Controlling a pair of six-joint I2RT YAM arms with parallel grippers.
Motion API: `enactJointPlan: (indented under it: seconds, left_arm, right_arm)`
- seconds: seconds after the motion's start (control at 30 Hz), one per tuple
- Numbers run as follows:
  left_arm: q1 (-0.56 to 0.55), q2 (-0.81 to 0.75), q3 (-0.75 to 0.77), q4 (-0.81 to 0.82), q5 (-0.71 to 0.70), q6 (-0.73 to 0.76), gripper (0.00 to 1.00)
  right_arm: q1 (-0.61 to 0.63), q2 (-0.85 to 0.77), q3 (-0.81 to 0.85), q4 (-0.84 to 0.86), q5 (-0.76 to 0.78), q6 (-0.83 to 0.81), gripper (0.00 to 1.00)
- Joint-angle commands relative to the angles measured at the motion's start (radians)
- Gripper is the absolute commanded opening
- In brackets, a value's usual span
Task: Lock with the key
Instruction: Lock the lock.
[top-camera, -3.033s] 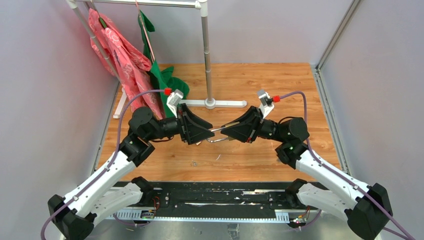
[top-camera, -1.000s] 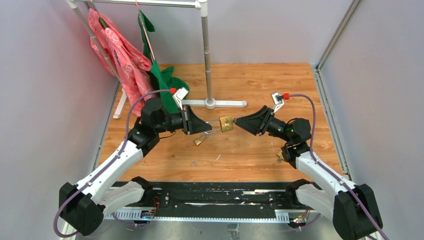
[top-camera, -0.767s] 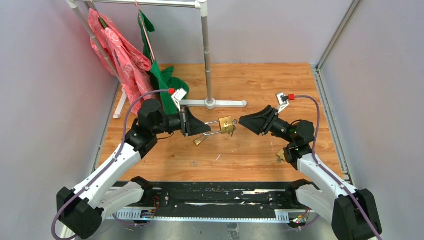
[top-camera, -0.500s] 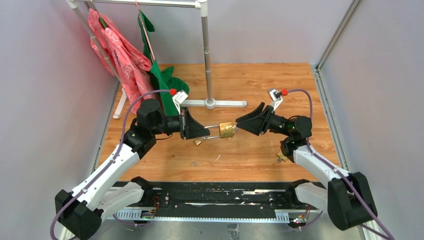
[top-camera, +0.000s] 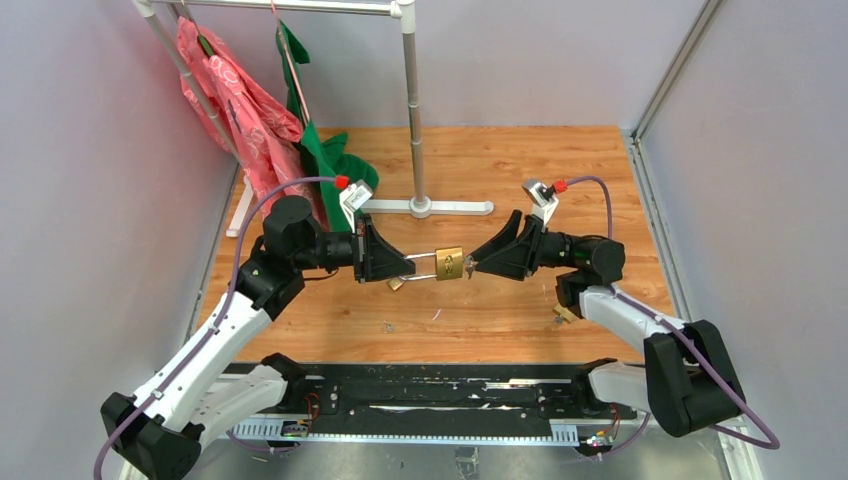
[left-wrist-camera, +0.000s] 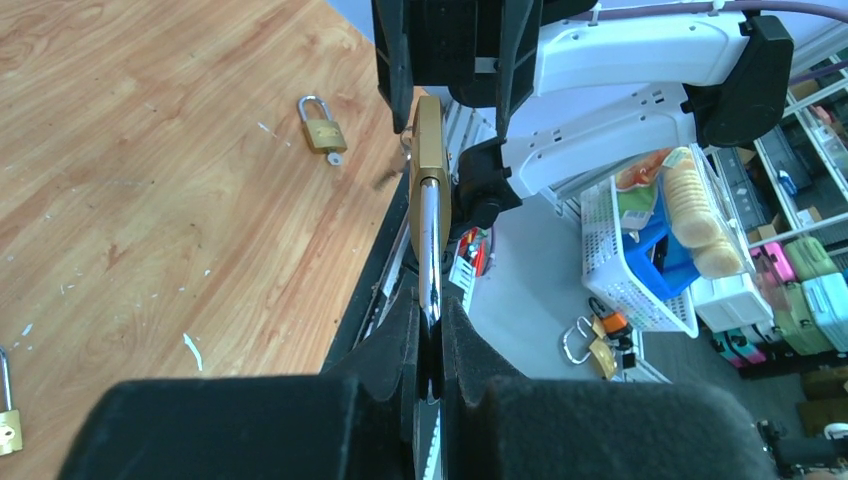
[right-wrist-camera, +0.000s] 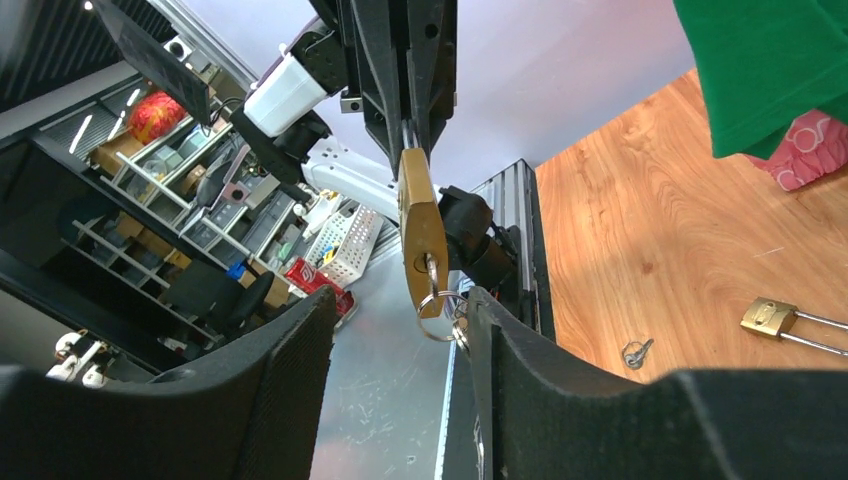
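Note:
A brass padlock (top-camera: 449, 263) hangs in the air over the middle of the table. My left gripper (top-camera: 392, 264) is shut on its silver shackle (left-wrist-camera: 430, 240), with the brass body (left-wrist-camera: 430, 150) pointing away from it. The key (right-wrist-camera: 430, 270) sits in the keyhole in the bottom of the padlock (right-wrist-camera: 421, 215), and a key ring (right-wrist-camera: 437, 305) dangles from it. My right gripper (right-wrist-camera: 400, 297) stands open just to the right of the padlock. The ring lies against its right finger (right-wrist-camera: 500, 350); the left finger (right-wrist-camera: 290, 360) is well apart. In the top view my right gripper (top-camera: 478, 262) meets the padlock from the right.
A small padlock (top-camera: 397, 283) lies on the wood under the left gripper, another padlock (top-camera: 563, 313) beside the right arm, and loose keys (right-wrist-camera: 633, 352) near it. A clothes rack (top-camera: 412, 110) with pink (top-camera: 240, 110) and green (top-camera: 325, 150) garments stands at the back left.
My right gripper has come in from the right, from apart to its fingers around the key ring, and its jaws have opened wider. The left gripper has closed on the padlock's shackle.

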Motion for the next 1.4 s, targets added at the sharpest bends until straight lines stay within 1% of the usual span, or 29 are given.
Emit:
enactJointPlan:
  seconds: [0.0, 0.1, 0.17, 0.37, 0.43, 0.53, 0.57, 0.67, 0.7, 0.83, 0.9, 1.03, 1.17, 1.23, 1.27, 1.3, 1.33, 1.37]
  left_arm:
    - [0.007, -0.011, 0.043, 0.06, 0.034, -0.001, 0.0]
    - [0.007, -0.014, 0.041, 0.062, 0.036, -0.004, 0.0]
    - [0.007, -0.018, 0.04, 0.06, 0.034, -0.006, 0.0]
    - [0.007, -0.02, 0.033, 0.062, 0.038, -0.008, 0.0]
    - [0.008, -0.023, 0.035, 0.061, 0.037, -0.007, 0.0]
    - [0.007, -0.027, 0.035, 0.059, 0.036, -0.005, 0.0]
    - [0.007, -0.028, 0.035, 0.059, 0.037, -0.004, 0.0]
    - [0.007, -0.03, 0.035, 0.053, 0.038, -0.002, 0.0]
    - [0.007, -0.032, 0.036, 0.049, 0.036, -0.001, 0.0]
    - [0.007, -0.038, 0.037, 0.023, 0.029, 0.016, 0.0]
    - [0.007, -0.044, 0.047, -0.013, 0.01, 0.039, 0.0]
    - [0.025, -0.05, 0.066, -0.092, -0.012, 0.086, 0.0]
    - [0.071, -0.067, 0.042, -0.101, -0.019, 0.073, 0.0]
    - [0.099, -0.063, 0.047, -0.133, -0.026, 0.089, 0.0]
    - [0.108, -0.055, 0.05, -0.149, -0.034, 0.095, 0.0]
    - [0.11, -0.043, 0.058, -0.178, -0.075, 0.11, 0.0]
    - [0.11, -0.015, 0.067, -0.212, -0.097, 0.119, 0.0]
    - [0.11, 0.005, 0.066, -0.224, -0.103, 0.12, 0.0]
  right_arm:
    - [0.015, -0.014, 0.027, 0.093, -0.049, 0.009, 0.52]
    - [0.028, -0.002, 0.036, 0.097, -0.041, 0.009, 0.47]
    - [0.039, 0.003, 0.045, 0.096, -0.038, 0.007, 0.41]
    - [0.07, 0.024, 0.056, 0.097, -0.015, -0.005, 0.39]
    - [0.077, 0.032, 0.057, 0.097, -0.013, -0.007, 0.33]
    - [0.078, 0.046, 0.056, 0.093, -0.015, -0.013, 0.32]
    - [0.077, 0.051, 0.056, 0.097, -0.014, -0.01, 0.3]
    - [0.077, 0.062, 0.051, 0.098, 0.003, -0.012, 0.06]
    - [0.078, 0.063, 0.049, 0.098, 0.011, -0.012, 0.0]
    - [0.07, 0.062, 0.028, 0.091, 0.047, -0.018, 0.0]
    - [0.044, 0.052, 0.004, 0.089, 0.074, -0.026, 0.0]
    - [-0.049, -0.003, -0.072, 0.068, 0.121, -0.035, 0.0]
    - [-0.148, -0.067, -0.144, 0.021, 0.097, -0.038, 0.0]
    - [-0.18, -0.096, -0.157, -0.059, 0.078, -0.073, 0.0]
    - [-0.184, -0.119, -0.155, -0.164, 0.077, -0.137, 0.0]
    - [-0.184, -0.149, -0.146, -0.38, 0.089, -0.228, 0.0]
    - [-0.181, -0.192, -0.118, -0.598, 0.139, -0.355, 0.0]
    - [-0.171, -0.239, -0.09, -0.858, 0.186, -0.495, 0.0]
